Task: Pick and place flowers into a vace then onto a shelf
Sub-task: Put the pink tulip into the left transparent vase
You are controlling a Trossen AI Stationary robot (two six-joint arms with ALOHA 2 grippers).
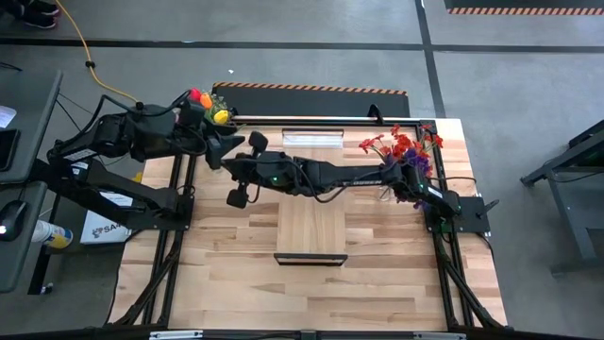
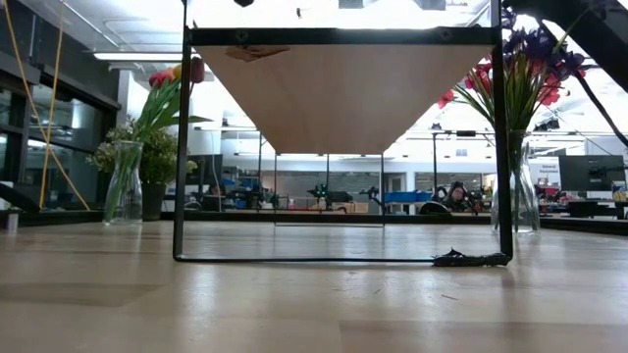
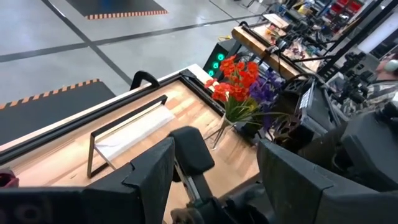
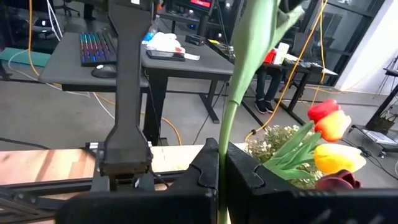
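Note:
My right gripper (image 4: 222, 155) reaches across the table to its far left part (image 1: 232, 170) and is shut on one flower's green stem (image 4: 239, 68). That flower's head is out of the right wrist view. Just beyond it, red, orange, yellow and maroon tulips (image 4: 333, 140) stand in a glass vase (image 2: 123, 181). My left gripper (image 3: 216, 149) hangs open and holds nothing, close to the right gripper (image 1: 226, 144). A second vase (image 2: 517, 191) with red and purple flowers (image 1: 401, 151) stands at the far right. The shelf (image 1: 311, 222) stands on the table's middle. My right gripper pinches the green stem (image 4: 225, 134) between its two shut fingers. The fingers lie about level, come from the table's right side and cross the stem. The stem stands upright above the fingers. Its lower end is hidden behind them.
The shelf rests on a thin black frame (image 2: 182, 147) and has a pale strip (image 3: 134, 134) at its far end. The left arm's upright link (image 4: 127, 81) stands close before the right gripper. Bare planks (image 1: 311, 293) lie toward the near edge.

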